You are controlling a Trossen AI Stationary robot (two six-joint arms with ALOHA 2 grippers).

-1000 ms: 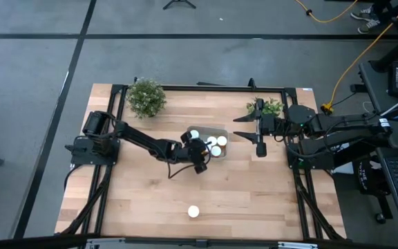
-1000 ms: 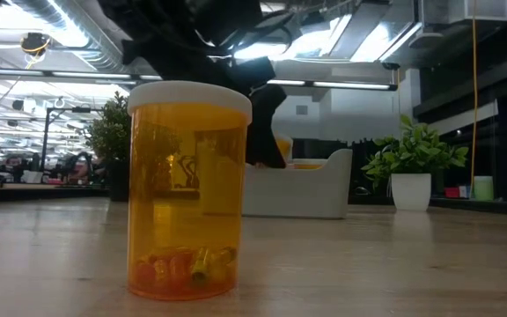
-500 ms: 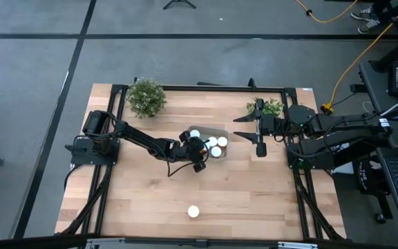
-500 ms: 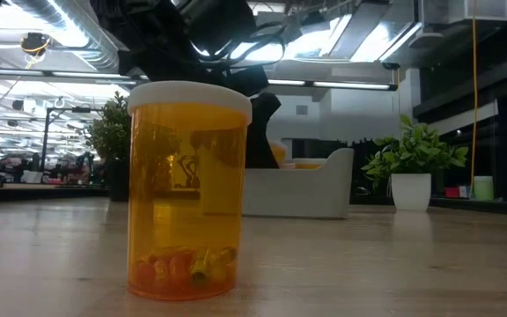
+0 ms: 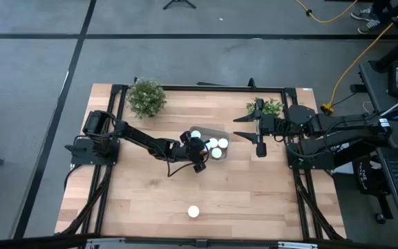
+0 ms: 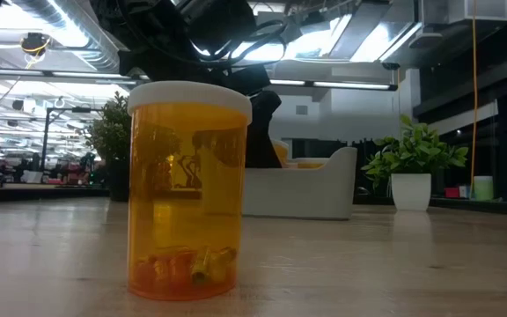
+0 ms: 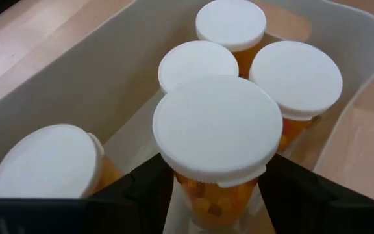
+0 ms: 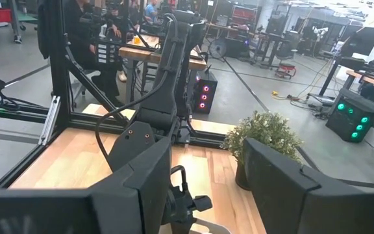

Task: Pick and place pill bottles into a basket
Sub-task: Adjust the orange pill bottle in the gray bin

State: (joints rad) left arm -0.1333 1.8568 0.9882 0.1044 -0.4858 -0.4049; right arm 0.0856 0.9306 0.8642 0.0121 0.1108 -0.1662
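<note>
The pale basket [image 5: 221,130] sits mid-table, with several white-capped orange pill bottles [image 5: 213,142] upright in it. My left gripper [image 5: 199,151] hangs over the basket's near-left end. In its wrist view the fingers [image 7: 145,188] flank one more upright bottle [image 7: 216,127] just under its cap. A thin pale gap shows on each side, so the gripper is open. That bottle's base is hidden. A lone bottle [image 5: 193,211] stands on its base near the front edge, and it looms large in the low view [image 6: 187,189]. My right gripper [image 5: 238,128] waits open, high at the right.
Two potted plants stand at the far edge, one on the left [image 5: 146,97] and one on the right [image 5: 267,107]. Bare wood lies between the basket and the lone bottle. A black frame borders the table.
In the low view the dark finger of my left gripper behind the basket's rim now reaches slightly farther down than a second ago. In the high view the gripper has stayed over the basket. The basket and its bottles have shifted slightly to the right.
</note>
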